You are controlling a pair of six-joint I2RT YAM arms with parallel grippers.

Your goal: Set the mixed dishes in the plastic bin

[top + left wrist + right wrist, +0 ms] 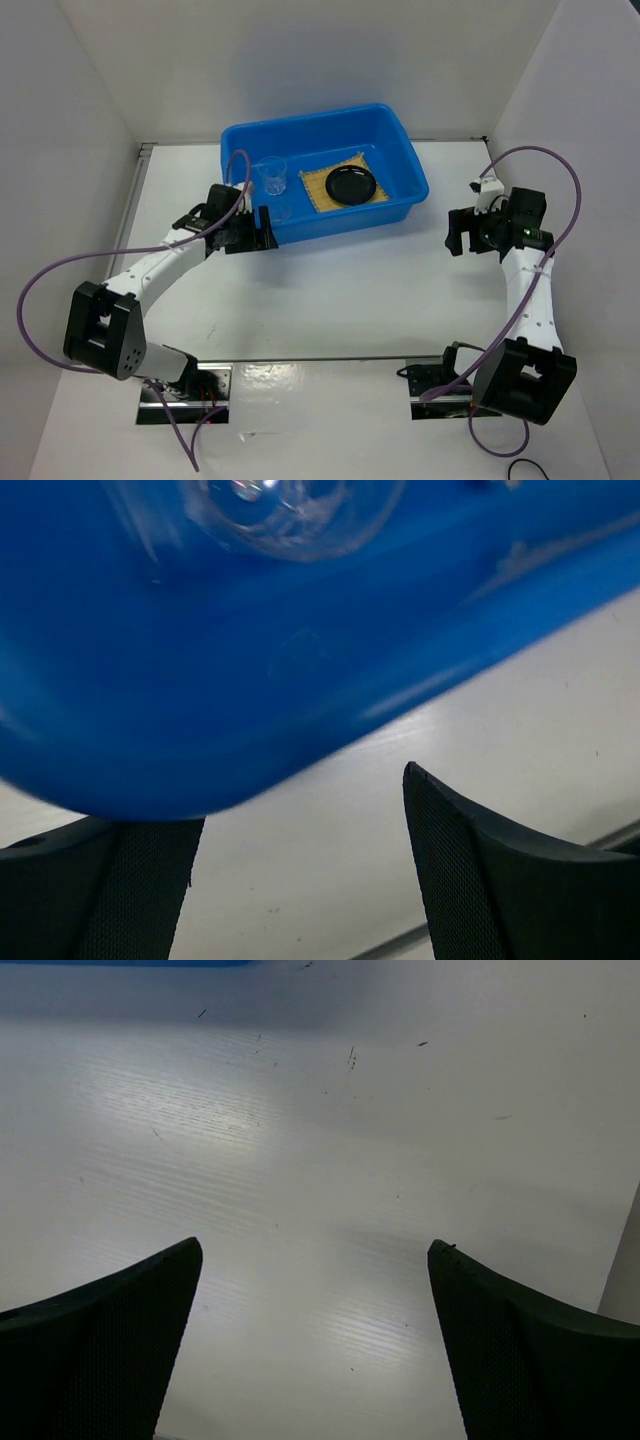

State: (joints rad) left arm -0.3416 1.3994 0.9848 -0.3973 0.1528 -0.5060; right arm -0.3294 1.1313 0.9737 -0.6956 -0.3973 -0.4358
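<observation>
**Tools both apart, dishes sit in bin**

Bases of both arms sit at the near edge of the white worktop [330, 300].

The L arm reaches fwd and to the right. The left tool [266, 228] is at the near-left corner of the large bright blue rectangular plastic bin [400, 205], just beside the outer wall; can't tell if it touches. In the left wrist view its black fingers [500, 880] stand apart, w/ bare worktop btwn them and nothing held. The bin's rounded corner fills the upper frame and overlaps the left-hand finger in that view.

The R arm is bent back toward the right side. The right tool [455, 235] hangs over open worktop, right of the bin and apart from it. In the right wrist view its fingers [530, 1340] are wide apart, w/ only worktop below. A thin blue sliver shows at the top-left edge.

Inside the bin:
- **Mat:** a square tan slatted bamboo mat [313, 188] lies flat on the floor, centre-right.
- **Plate:** a small black round plate [351, 185] rests on the mat.
- **Cup:** a small clear glass cup [272, 175] stands upright in the left part, near the mat but not on it.
- **Near wall:** a second clear shape [283, 211] sits by the near wall, prob. another cup, but it is too faint to be sure.

The left wrist view also shows blurred clear glass [290, 510] at the top.
</observation>
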